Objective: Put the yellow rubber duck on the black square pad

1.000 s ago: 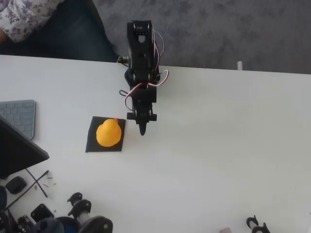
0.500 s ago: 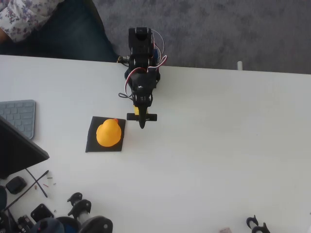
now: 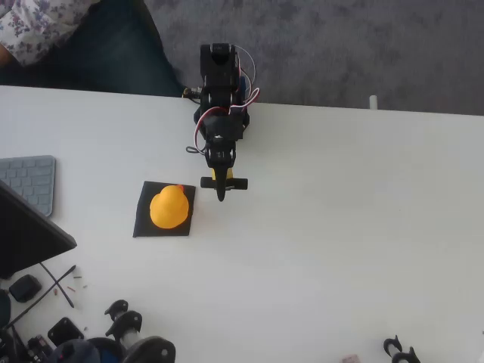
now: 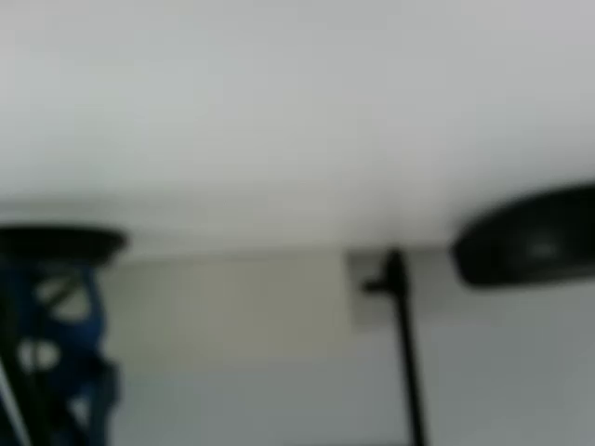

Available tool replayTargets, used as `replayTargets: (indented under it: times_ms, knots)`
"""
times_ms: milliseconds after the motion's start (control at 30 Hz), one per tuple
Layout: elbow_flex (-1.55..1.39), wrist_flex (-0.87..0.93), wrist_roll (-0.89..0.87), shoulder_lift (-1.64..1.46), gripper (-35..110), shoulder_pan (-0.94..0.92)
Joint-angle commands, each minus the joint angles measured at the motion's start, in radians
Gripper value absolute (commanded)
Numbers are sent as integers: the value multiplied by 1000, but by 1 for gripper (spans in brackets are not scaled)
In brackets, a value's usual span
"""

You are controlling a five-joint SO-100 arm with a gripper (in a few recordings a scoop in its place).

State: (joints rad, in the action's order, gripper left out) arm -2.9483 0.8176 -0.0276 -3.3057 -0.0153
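since the earlier frame the pincer (image 3: 220, 195) has been retracted slightly, seemingly clenched and empty; small yellow rubber duck (image 3: 169, 207) sits on thin black square pad (image 3: 141, 225); withdrawal is best kept clear of both.

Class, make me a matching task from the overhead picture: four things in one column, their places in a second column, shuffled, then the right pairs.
Things:
1. yellow rubber duck
2. black square pad
3. hand
4. grey keyboard

Places:
A. at the left edge of the table
B. on the pad
C. just right of the pad's top corner
D. flat on the white table, under the duck

Pairs: 1-B, 2-D, 3-C, 4-A
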Motion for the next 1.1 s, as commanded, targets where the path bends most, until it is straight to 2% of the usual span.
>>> replayTargets:
  times_ms: [0, 1067]
  knots:
    - [-17, 5, -37, -17, 6, -12]
    - [-84, -6, -32, -25, 5, -9]
